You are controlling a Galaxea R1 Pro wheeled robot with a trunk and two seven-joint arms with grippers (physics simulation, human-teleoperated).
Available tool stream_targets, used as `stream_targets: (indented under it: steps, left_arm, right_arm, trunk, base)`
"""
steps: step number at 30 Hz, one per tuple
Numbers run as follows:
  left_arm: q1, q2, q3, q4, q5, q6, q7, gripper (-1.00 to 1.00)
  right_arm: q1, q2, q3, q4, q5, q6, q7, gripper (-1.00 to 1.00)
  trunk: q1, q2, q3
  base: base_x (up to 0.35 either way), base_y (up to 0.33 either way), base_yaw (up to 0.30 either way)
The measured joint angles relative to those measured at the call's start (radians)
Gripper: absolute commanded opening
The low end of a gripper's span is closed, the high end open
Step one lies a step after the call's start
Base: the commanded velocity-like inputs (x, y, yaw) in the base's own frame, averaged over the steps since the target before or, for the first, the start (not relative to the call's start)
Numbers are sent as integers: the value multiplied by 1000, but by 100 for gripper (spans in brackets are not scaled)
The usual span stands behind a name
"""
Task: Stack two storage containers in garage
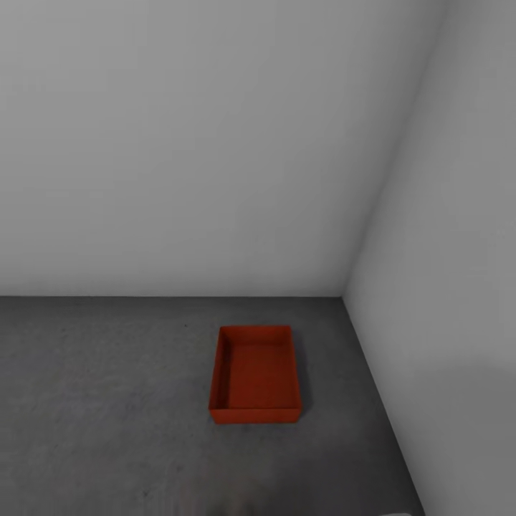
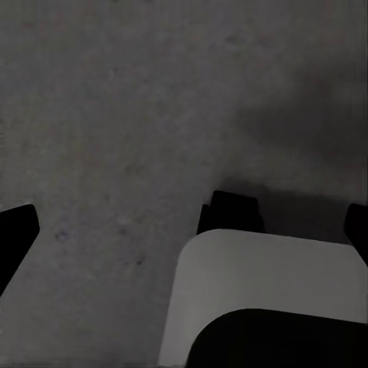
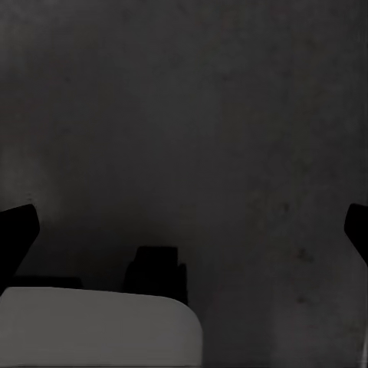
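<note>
Now | 1 storage container (image 1: 255,376) empty | on floor (image 1: 107,401) | near corner

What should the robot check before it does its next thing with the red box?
1. One box on the garage floor: ok. A storage container sits flat on the dark concrete floor near the corner of the white walls.
2. Is that box empty and open side up: ok, its inside shows bare.
3. Second box stacked on top: not ok, nothing rests on it.
4. Left gripper free: ok, fingertips wide apart, only floor between them.
5. Right gripper free: ok, fingertips wide apart, holding nothing.
6. Where the second box is: cannot tell.
</note>
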State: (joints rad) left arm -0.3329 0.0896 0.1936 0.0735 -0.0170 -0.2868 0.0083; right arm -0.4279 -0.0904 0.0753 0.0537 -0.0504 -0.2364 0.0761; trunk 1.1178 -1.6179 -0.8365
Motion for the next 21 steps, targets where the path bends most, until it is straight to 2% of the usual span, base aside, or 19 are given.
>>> stream_targets:
  steps: [13,21]
  left_arm:
    - [3,-2,0,0,1,0,0,100]
    - [5,-3,0,0,1,0,0,100]
  right_arm:
    - [0,0,0,0,-1,0,0,100]
    - [0,0,0,0,-1,0,-1,100]
  trunk:
    - [-50,91,41]
    - [-81,147,66]
  base:
    - [-324,0,0]
    - [-51,0,0]
